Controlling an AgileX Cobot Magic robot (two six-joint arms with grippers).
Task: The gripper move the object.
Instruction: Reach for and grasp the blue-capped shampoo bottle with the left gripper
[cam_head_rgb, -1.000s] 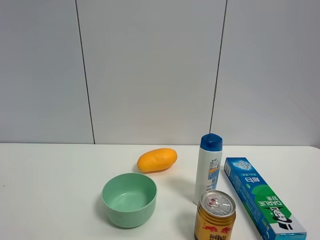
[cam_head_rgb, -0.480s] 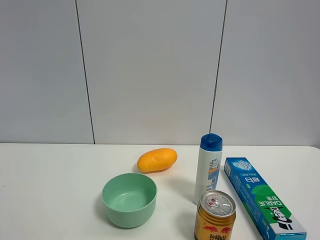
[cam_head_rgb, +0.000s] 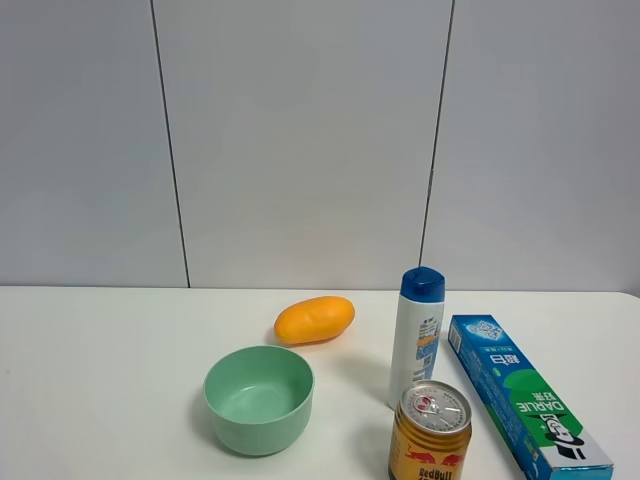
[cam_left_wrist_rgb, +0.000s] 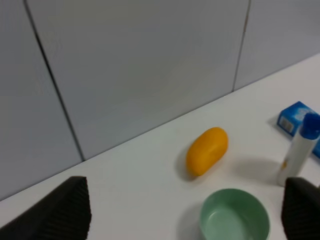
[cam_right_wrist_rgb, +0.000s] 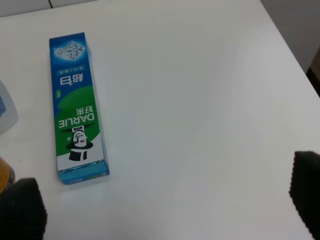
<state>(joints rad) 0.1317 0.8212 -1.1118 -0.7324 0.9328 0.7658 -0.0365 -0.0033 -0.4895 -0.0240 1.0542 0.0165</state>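
nothing on the white desk (cam_head_rgb: 100, 380) has shifted over the last second, and neither arm has entered the high view. the tall slim white plastic shampoo bottle (cam_head_rgb: 417, 335) with its blue cap and blue-orange label stands upright, just behind the short gold metal drink can (cam_head_rgb: 430, 432) and just beside the long blue-green cardboard toothpaste box (cam_head_rgb: 525, 405), which lies flat on its right. on its left sit a round pale green plastic bowl (cam_head_rgb: 258, 398) and, behind that, a smooth orange mango-shaped fruit (cam_head_rgb: 314, 319), both apart from the bottle.

we hold our left gripper (cam_left_wrist_rgb: 180, 212) spread wide, its two black tips at the far edges of the wrist view with nothing between them; it hangs high, looking over bowl, fruit and bottle. our right gripper (cam_right_wrist_rgb: 165, 200) is likewise wide and empty, above bare desk beside the box.

we judge the task not yet begun, with both arms clear of the things. the bottle is tall and narrow, so it may tip easily. can and box crowd it, so coming in from the open side towards the bowl looks safer.
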